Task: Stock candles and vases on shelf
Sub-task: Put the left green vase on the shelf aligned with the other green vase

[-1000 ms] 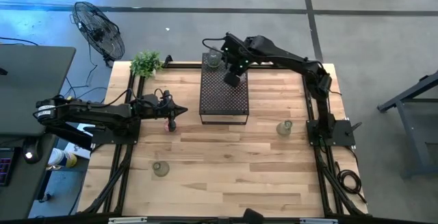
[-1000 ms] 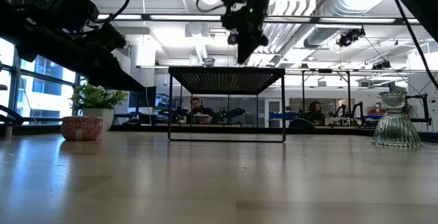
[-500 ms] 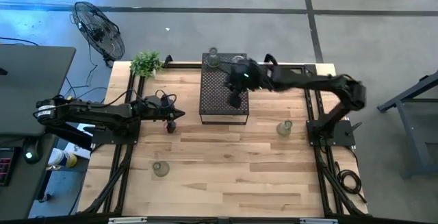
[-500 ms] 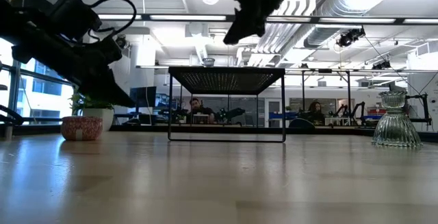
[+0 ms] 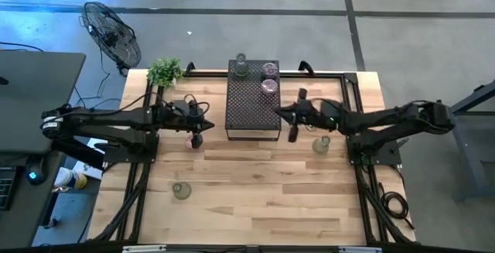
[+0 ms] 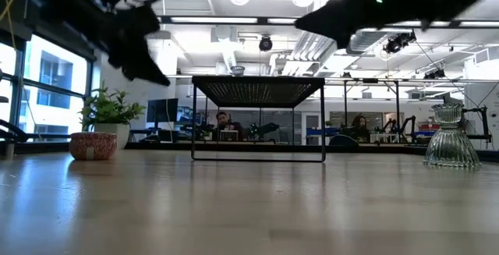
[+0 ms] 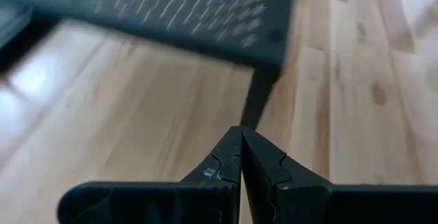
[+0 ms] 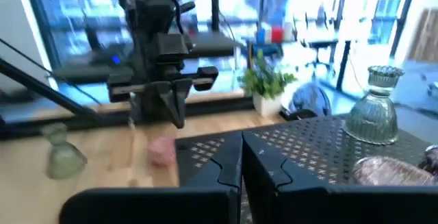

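Risk sits first at my left gripper (image 5: 198,128), whose fingers (image 7: 226,166) are pressed together and hold nothing. It hovers well above and to the right of the small squat pink jar candle (image 5: 191,140), which stands on the pale wooden table (image 5: 255,191) at about nine o'clock from the black perforated-metal shelf (image 5: 251,114). Coming down on it closed like this, I judge I would knock the candle over or push it toward the shelf's leg rather than take it.

On the shelf's far end, a clear greenish glass vase (image 5: 241,68) and two purple jar candles (image 5: 269,70) (image 5: 268,86) stand close together; anything set carelessly beside them could bump one off the edge.

My right gripper (image 5: 292,135), also shut and empty, hangs off the shelf's near corner at about four o'clock. A second glass vase (image 5: 321,144) stands just beyond it, so a low sweep could tip that. A third vase (image 5: 181,190) waits at roughly seven o'clock, well apart.
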{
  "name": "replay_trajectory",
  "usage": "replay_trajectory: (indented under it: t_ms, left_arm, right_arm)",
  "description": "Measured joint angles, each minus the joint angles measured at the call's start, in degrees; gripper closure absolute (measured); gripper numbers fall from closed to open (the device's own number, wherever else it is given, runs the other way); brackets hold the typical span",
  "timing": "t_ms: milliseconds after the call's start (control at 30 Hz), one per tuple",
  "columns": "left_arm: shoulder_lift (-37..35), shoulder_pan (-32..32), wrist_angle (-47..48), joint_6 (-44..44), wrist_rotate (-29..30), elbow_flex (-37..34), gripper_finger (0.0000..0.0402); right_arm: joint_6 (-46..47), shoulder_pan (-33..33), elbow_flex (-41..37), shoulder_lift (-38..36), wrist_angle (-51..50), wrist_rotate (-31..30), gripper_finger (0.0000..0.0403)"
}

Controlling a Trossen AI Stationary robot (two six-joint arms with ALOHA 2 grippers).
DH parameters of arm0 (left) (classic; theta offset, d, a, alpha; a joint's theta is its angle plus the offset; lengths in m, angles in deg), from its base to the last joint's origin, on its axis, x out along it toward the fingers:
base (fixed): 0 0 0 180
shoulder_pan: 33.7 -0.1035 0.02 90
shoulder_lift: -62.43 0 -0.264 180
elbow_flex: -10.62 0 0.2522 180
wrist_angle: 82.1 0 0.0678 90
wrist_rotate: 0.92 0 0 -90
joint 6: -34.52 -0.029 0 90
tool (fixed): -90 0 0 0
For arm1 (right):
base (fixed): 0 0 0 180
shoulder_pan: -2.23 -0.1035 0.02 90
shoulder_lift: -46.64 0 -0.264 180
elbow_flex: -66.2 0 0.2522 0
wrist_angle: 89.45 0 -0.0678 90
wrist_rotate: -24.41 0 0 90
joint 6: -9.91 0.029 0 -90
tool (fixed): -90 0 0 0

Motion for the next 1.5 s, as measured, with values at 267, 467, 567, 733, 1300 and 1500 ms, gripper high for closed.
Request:
replay_trajectory:
  t_ms: [267, 467, 567, 733, 1300, 1500]
  left_arm:
    - [0.4, 4.0, 10.8, 5.3, 2.5, 9.2, 0.0401]
    - [1.3, 11.6, 28.8, 9.6, 8.6, 20.2, 0.0401]
    - [2.6, 16.5, 34.1, 15.2, 13.0, 24.3, 0.0401]
    - [7.0, 23.3, 44.0, 28.7, 14.3, 30.2, 0.0401]
    - [22.2, 43.0, 63.9, 68.4, 8.1, 42.5, 0.0344]
    - [27.1, 50.0, 63.5, 82.8, 6.6, 42.5, 0.025]
  right_arm:
    - [-0.1, -4.1, -13.7, -1.4, 19.3, -7.8, 0.0403]
    - [-6.4, -4.7, -17.7, -1.4, 28.4, -7.8, 0.0403]
    - [-7.7, -4.7, -18.7, -1.4, 31.6, -6.7, 0.0403]
    - [-9.0, -4.7, -19.3, -1.3, 30.3, -6.3, 0.0403]
    - [-7.8, -4.8, -19.3, -1.2, 24.5, -6.5, 0.0403]
    - [-7.7, -4.8, -19.3, -1.2, 24.2, -6.6, 0.0403]
